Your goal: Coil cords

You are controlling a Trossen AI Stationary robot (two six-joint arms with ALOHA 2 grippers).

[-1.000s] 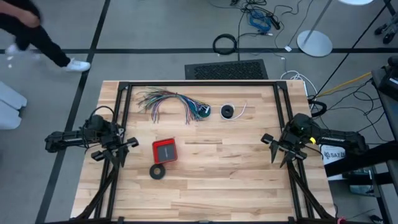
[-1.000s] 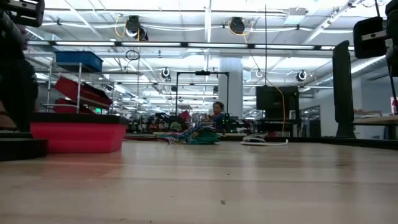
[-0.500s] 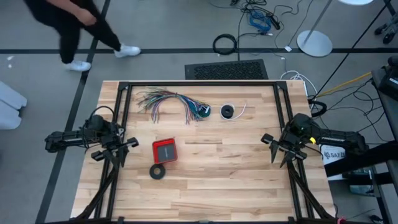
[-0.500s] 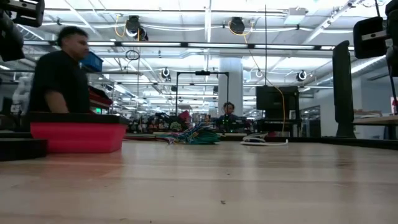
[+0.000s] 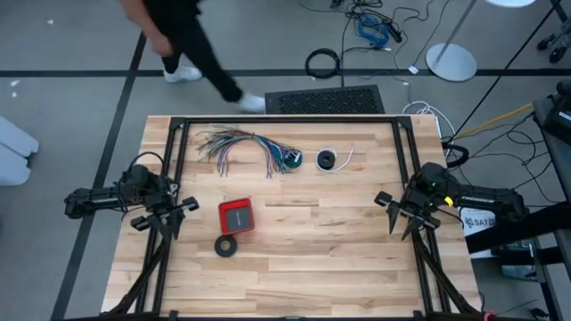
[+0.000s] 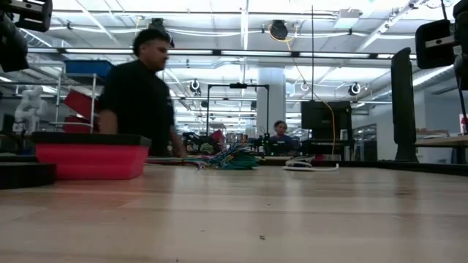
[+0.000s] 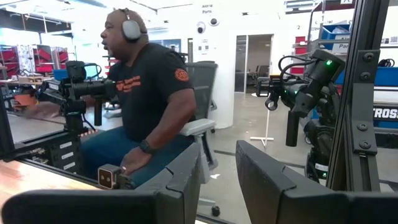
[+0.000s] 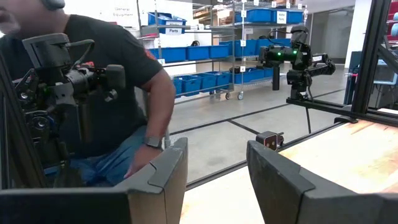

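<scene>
The teal-green wire (image 5: 293, 160) lies as a small bunch on the table's far middle, at the end of the fanned many-coloured wires (image 5: 239, 143); the low view shows it far off (image 6: 238, 162). Right of it lies the thin white cord (image 5: 346, 158) with its small black round piece (image 5: 327, 160), also seen in the low view (image 6: 311, 166). My left gripper (image 5: 169, 212) hovers at the left edge, open and pointing level, with nothing between its fingers (image 7: 217, 180). My right gripper (image 5: 393, 212) hovers at the right edge, likewise open and bare (image 8: 214, 180).
A red box (image 5: 236, 216) and a black tape-like ring (image 5: 227, 245) lie on the near left part of the table. A person (image 5: 192, 45) walks on the floor beyond the far edge. Bare wood spreads between the two grippers.
Both arms and the cords have stayed where they were. A person has walked along the floor beyond the table's far edge, from the left toward the middle.
</scene>
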